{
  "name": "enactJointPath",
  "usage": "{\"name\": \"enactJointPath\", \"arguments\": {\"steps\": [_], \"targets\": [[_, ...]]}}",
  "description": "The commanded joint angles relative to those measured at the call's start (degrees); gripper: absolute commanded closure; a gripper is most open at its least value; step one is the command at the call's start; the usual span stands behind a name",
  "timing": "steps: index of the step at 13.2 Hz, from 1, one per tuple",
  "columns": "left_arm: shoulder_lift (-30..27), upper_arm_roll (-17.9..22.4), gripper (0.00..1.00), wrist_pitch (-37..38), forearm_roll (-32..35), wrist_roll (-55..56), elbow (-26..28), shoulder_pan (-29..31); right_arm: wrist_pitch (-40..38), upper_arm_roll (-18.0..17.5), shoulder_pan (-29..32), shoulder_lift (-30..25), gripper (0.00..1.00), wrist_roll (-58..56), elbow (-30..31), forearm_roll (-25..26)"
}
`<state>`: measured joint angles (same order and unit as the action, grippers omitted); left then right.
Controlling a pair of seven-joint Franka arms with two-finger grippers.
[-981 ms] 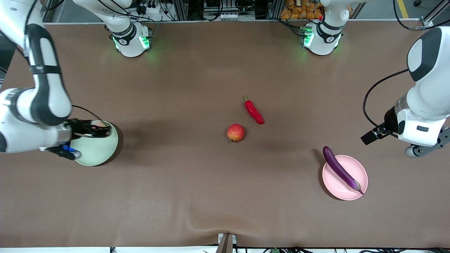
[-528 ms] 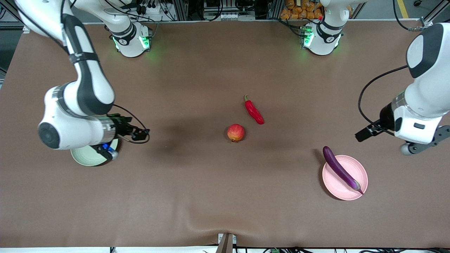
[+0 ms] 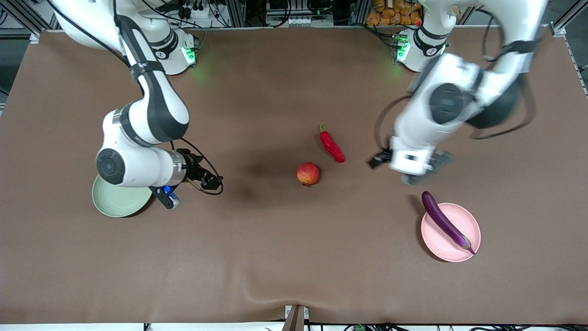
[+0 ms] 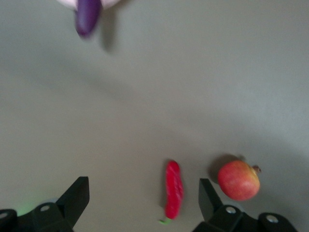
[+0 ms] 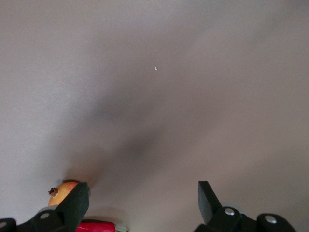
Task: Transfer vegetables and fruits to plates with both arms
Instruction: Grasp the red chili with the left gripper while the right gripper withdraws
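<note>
**Ana:** Fruit first: where does the pomegranate-like fruit [image 3: 308,173] sit against the two grippers?

**Ben:** It lies on the table near the middle, just nearer the front camera than the red chili pepper [image 3: 332,144], the two close but apart. The right gripper [image 3: 212,180] hangs high over bare table, between the pale green plate [image 3: 118,202] and the fruit, with a clear gap to the fruit. Its fingers stand apart with nothing between them; in the right wrist view [image 5: 142,203] the fruit [image 5: 63,191] shows just past one fingertip.

**Ana:** And the left gripper?

**Ben:** The left gripper [image 4: 144,200] also has its fingers spread and holds nothing. In the left wrist view the chili [image 4: 174,189] lies between the two fingertips, lower down on the table, and the fruit [image 4: 238,180] beside one fingertip. The left arm's hand [image 3: 411,161] is over the table toward the left arm's end from the chili.

**Ana:** Surface and surroundings?

**Ben:** A brown table cover [image 3: 275,257], with a small ridge at the edge nearest the front camera. Green-lit arm bases and racks with cables stand along the farther edge.

**Ana:** Anything else?

**Ben:** The purple eggplant [image 3: 445,222] lies slantwise on the pale pink plate [image 3: 473,232], its rounded end overhanging the rim. The green plate is partly covered by the right arm. Nothing lies between either gripper and the fruit or chili.
</note>
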<state>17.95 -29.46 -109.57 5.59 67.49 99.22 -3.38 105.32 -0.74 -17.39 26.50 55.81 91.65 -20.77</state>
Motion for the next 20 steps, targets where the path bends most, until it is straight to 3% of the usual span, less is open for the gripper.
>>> {"name": "enactJointPath", "arguments": {"steps": [1, 6, 9, 11, 13, 15, 16, 18, 19, 20], "targets": [[-2.21, -0.16, 0.0, -9.04, -0.32, 7.2, 9.56, -2.94, 0.67, 0.65, -0.36, 0.48, 0.0, 1.84, -0.77, -1.47], [4.37, -0.51, 0.0, -23.74, 1.35, 14.76, 17.14, -8.83, 3.5, 0.74, -2.39, 0.75, 0.0, 7.83, -1.47, -1.03], [6.48, -0.43, 0.0, -25.51, 1.79, 15.48, 19.34, -10.06, -6.31, 0.92, -2.3, 0.04, 0.0, 8.0, -5.75, -0.77], [7.8, -0.43, 0.0, -29.53, 2.14, 15.57, 20.92, -9.98, -8.73, 0.83, -2.91, 0.04, 0.0, 8.35, -7.79, -1.29], [10.17, -0.16, 0.0, -33.31, 3.45, 16.79, 20.93, -10.16, -7.68, 0.65, -3.7, 0.65, 0.0, 8.35, -7.71, -1.99], [12.63, 0.01, 0.08, -36.75, 7.4, 18.9, 20.76, -9.81, -2.08, 0.74, -5.2, 1.53, 0.0, 8.61, -6.84, -2.26], [13.77, 0.01, 0.26, -37.11, 9.33, 19.52, 20.41, -9.89, -0.22, 0.74, -5.9, 2.4, 0.0, 10.18, -6.83, -2.26], [14.31, 0.1, 0.83, -37.11, 11.89, 20.66, 20.23, -9.54, 3.82, 0.74, -7.3, 3.64, 0.0, 13.52, -6.74, -2.26], [14.05, 0.1, 1.0, -36.94, 11.99, 20.67, 20.23, -9.37, 4.88, 0.74, -8.01, 3.99, 0.0, 14.84, -6.74, -2.26], [13.0, 0.1, 1.0, -36.42, 11.99, 20.58, 20.23, -8.93, 5.59, 0.74, -8.36, 4.26, 0.0, 15.64, -6.74, -2.26]]}}
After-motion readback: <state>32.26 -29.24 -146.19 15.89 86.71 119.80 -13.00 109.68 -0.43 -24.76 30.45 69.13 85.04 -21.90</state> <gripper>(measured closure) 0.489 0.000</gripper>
